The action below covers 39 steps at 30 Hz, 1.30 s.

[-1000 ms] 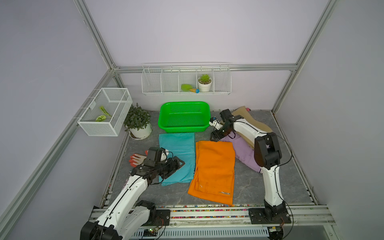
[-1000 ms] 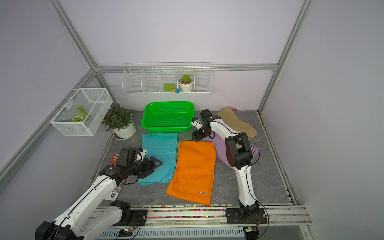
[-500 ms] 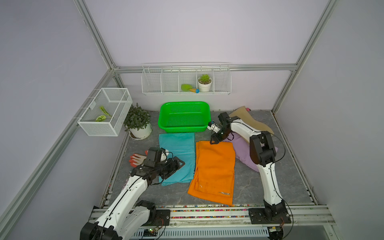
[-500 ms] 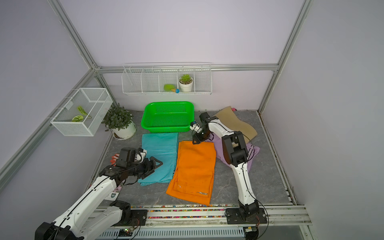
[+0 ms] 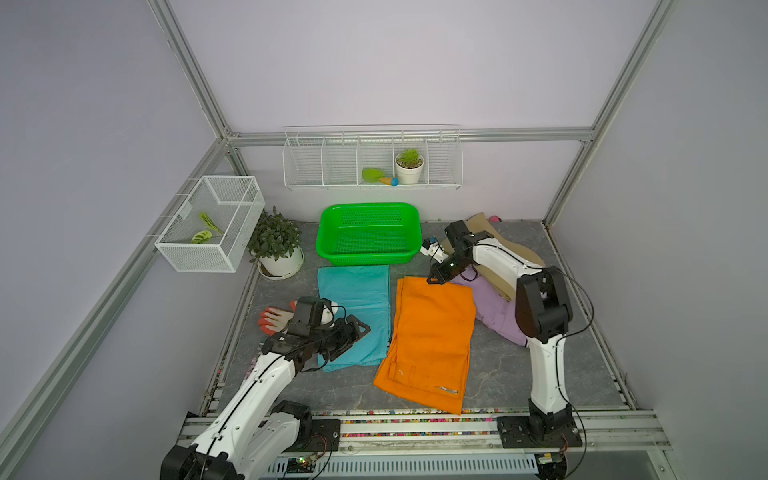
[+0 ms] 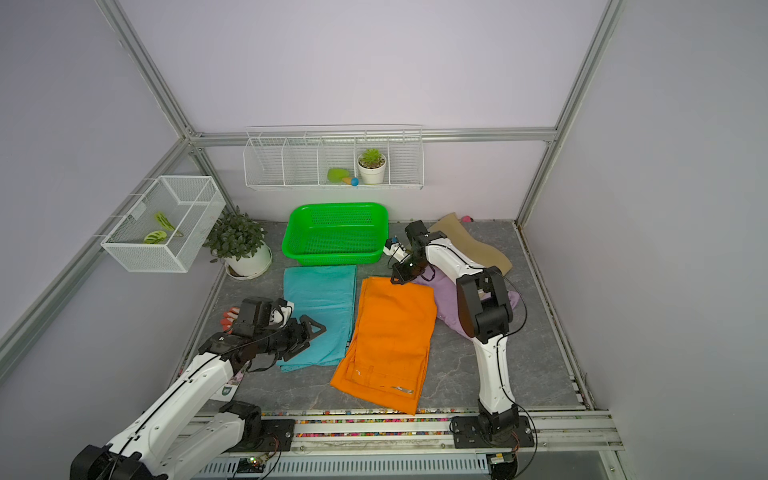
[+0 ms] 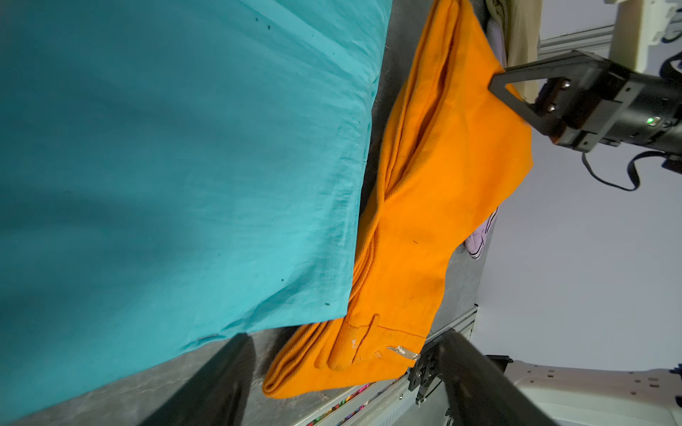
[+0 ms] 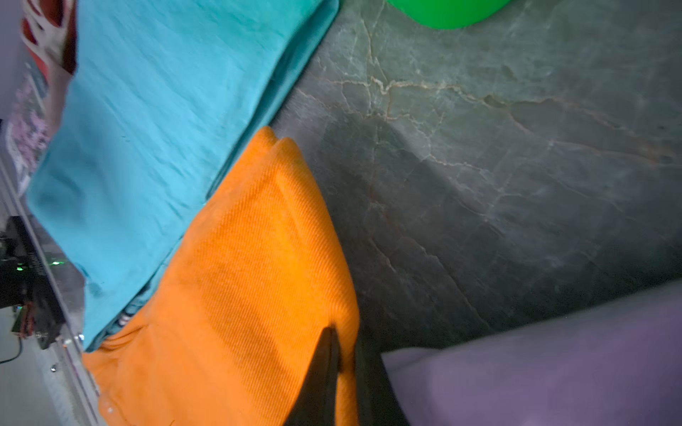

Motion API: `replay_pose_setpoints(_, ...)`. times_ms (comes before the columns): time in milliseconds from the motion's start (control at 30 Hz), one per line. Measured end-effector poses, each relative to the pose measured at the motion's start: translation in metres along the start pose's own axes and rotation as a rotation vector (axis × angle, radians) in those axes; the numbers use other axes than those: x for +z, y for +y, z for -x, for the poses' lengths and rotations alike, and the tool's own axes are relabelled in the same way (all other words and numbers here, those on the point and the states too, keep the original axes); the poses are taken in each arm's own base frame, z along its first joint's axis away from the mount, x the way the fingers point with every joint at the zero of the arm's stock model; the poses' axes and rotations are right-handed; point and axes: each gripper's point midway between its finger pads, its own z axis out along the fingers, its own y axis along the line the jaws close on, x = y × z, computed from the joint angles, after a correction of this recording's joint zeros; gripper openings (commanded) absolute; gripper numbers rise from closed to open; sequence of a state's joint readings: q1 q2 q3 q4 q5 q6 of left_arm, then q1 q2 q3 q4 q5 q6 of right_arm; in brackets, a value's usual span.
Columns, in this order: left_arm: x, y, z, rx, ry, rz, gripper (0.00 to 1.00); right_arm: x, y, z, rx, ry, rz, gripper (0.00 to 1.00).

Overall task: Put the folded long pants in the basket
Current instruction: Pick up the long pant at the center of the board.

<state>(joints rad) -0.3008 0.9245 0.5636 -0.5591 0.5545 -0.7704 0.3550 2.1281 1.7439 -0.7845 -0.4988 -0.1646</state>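
Nearest us, our left pincer (image 5: 351, 338) hangs apart over the teal pants (image 5: 357, 291). Our right pincer (image 5: 434, 279) is clamped on the far corner of the orange pants (image 5: 432, 332). The lilac pants (image 5: 494, 303) and tan pants (image 5: 511, 257) lie on the table (image 5: 490, 374). The basket (image 5: 368, 206) beyond is empty, so all four remain.

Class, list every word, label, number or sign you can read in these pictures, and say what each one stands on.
Nothing can be read in any view.
Small badge on the left arm: too small to read.
Pink printed sheet beside that arm: blurred, no letters legible.
Pale tag on the orange pants: no print visible.
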Motion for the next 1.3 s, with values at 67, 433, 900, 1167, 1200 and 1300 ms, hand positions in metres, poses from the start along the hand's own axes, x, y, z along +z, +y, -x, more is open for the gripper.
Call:
replay_pose_setpoints(67, 0.000, 0.000, 0.000, -0.002, 0.000, -0.001, 0.84, -0.013, -0.003, 0.004, 0.025, -0.041, -0.007, 0.00)
replay_pose_setpoints(433, 0.002, -0.007, -0.004, 0.000, 0.024, -0.048, 0.85, -0.076, -0.098, -0.036, 0.434, -0.255, -0.201, 0.00)
replay_pose_setpoints(900, 0.072, -0.034, -0.059, 0.064, 0.221, -0.061, 0.85, -0.096, -0.148, -0.086, 0.695, -0.373, -0.320, 0.00)
replay_pose_setpoints(1167, 0.124, -0.043, -0.067, 0.071, 0.272, -0.020, 0.81, -0.099, -0.146, -0.089, 0.701, -0.392, -0.316, 0.00)
replay_pose_setpoints(1200, 0.130, -0.045, -0.067, 0.073, 0.271, -0.021, 0.80, -0.100, -0.145, -0.089, 0.700, -0.394, -0.316, 0.00)
replay_pose_setpoints(1300, 0.147, -0.049, -0.069, 0.076, 0.285, -0.022, 0.77, -0.102, -0.143, -0.088, 0.697, -0.399, -0.314, 0.03)
